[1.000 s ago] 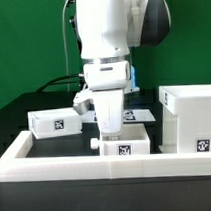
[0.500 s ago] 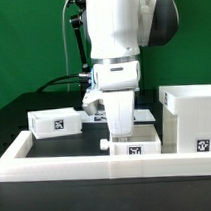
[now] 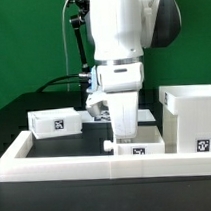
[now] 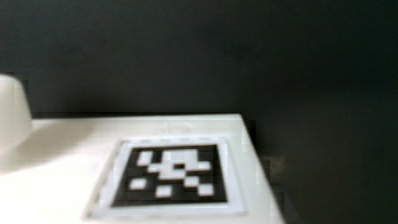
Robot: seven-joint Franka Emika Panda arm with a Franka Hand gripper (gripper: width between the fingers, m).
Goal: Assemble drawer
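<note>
1 end effector (image 3: 123, 134), low on the near tray (image 3: 136, 149) just behind the white rim (image 3: 56, 161) — its finger gap shows in neither view, but it grips the tray.

Risk: an off-centre hold could tilt the tray or snag it on the rim.

Count: 2 trays — second tray (image 3: 54, 122) toward the exterior view's left — and 1 case (image 3: 190, 114) at its right, all on the tabletop (image 3: 55, 142).
</note>
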